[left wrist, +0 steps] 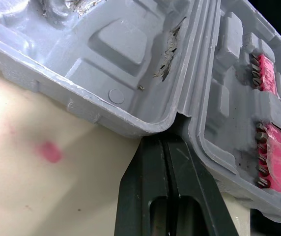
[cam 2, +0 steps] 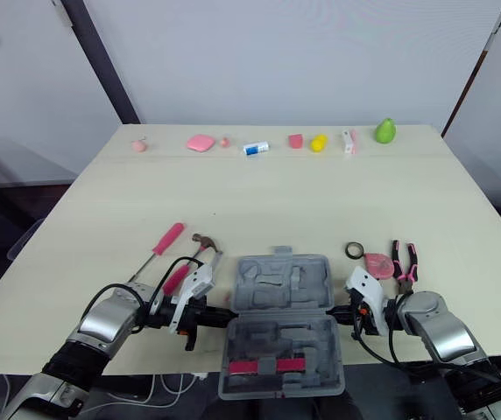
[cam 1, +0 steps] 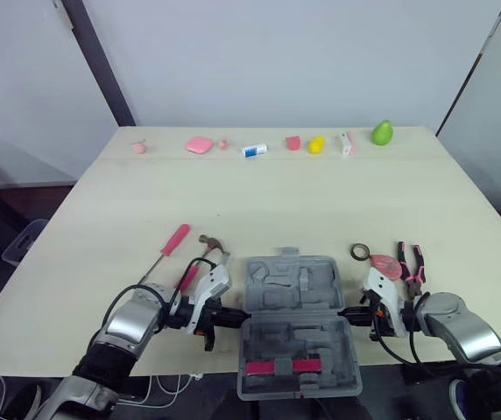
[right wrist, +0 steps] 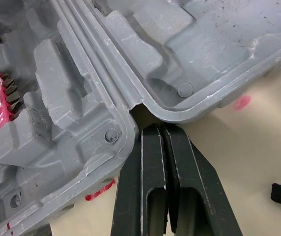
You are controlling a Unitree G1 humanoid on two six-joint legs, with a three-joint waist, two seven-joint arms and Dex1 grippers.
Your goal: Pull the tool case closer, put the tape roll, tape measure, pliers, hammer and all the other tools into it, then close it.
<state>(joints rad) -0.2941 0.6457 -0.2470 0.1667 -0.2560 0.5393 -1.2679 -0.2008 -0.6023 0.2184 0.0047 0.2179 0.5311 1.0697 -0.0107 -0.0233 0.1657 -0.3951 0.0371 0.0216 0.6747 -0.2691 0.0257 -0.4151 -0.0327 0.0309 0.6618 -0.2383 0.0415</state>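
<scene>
The grey tool case (cam 1: 292,290) lies open at the table's front edge, its near half with red bit strips (cam 1: 289,365) hanging over the edge. My left gripper (cam 1: 236,318) is shut, its tips pushed into the hinge notch on the case's left side (left wrist: 166,140). My right gripper (cam 1: 348,312) is shut as well, tips in the right hinge notch (right wrist: 160,129). A pink-handled screwdriver (cam 1: 171,244) and a hammer (cam 1: 203,255) lie left of the case. The tape roll (cam 1: 360,252), pink tape measure (cam 1: 384,263) and pliers (cam 1: 412,262) lie to its right.
Along the table's far edge runs a row of small items: a pink pad (cam 1: 199,144), a blue-white piece (cam 1: 253,150), a yellow piece (cam 1: 316,143) and a green pear-shaped one (cam 1: 382,132). The light table (cam 1: 277,201) is bare in its middle.
</scene>
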